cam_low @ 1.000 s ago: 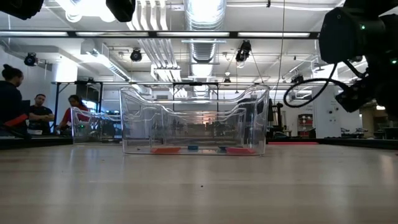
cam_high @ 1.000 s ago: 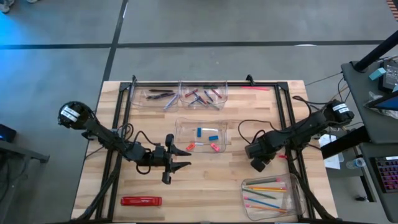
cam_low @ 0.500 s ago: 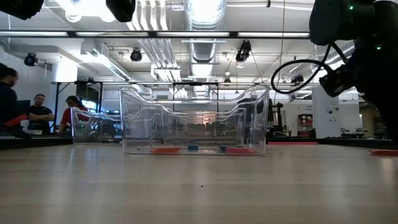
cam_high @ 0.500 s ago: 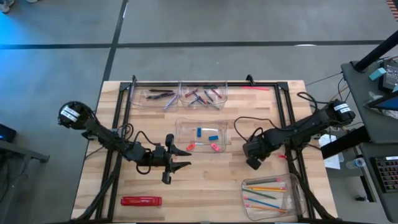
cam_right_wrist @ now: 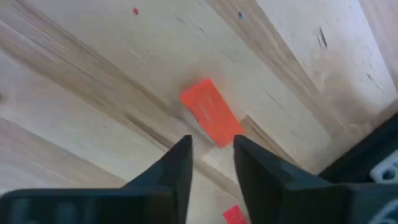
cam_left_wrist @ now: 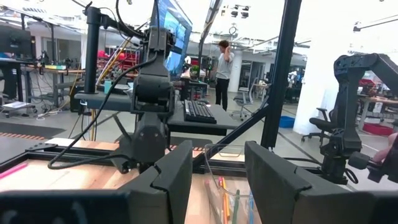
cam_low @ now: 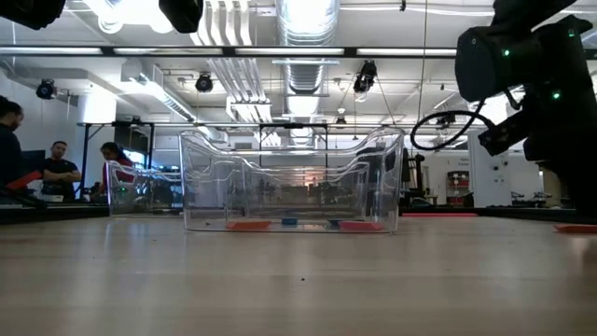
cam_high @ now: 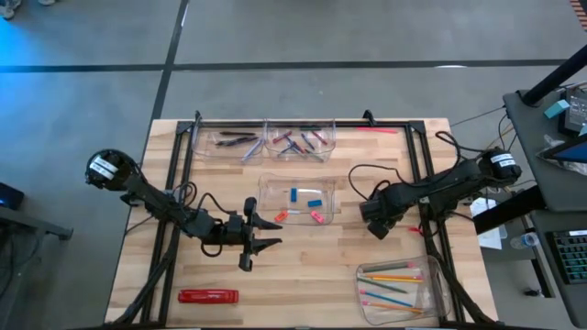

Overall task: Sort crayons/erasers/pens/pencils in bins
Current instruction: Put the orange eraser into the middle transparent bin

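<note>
A red eraser (cam_right_wrist: 209,118) lies flat on the wood under my right gripper (cam_right_wrist: 212,143), whose fingers point down and stand apart above it, right of the middle bin (cam_high: 264,190). That bin holds blue and red erasers (cam_high: 315,216). A second red bit (cam_high: 417,229) lies under the right arm. Two far bins hold pens (cam_high: 237,139) and crayons (cam_high: 301,141). The near right bin (cam_high: 433,275) holds pencils (cam_high: 393,277). My left gripper (cam_high: 271,234) waits open at the near left with nothing between its fingers.
A long red flat pack (cam_high: 208,295) lies near the front left corner. A black frame (cam_high: 303,120) runs along the far edge and down both sides of the table. Bare wood lies between the middle bin and the front edge. People sit beyond the table.
My right gripper has risen from the table and shifted a little toward the far edge. In the low view, a flat red eraser now shows on the wood at the right, where the gripper stood low a second ago.
</note>
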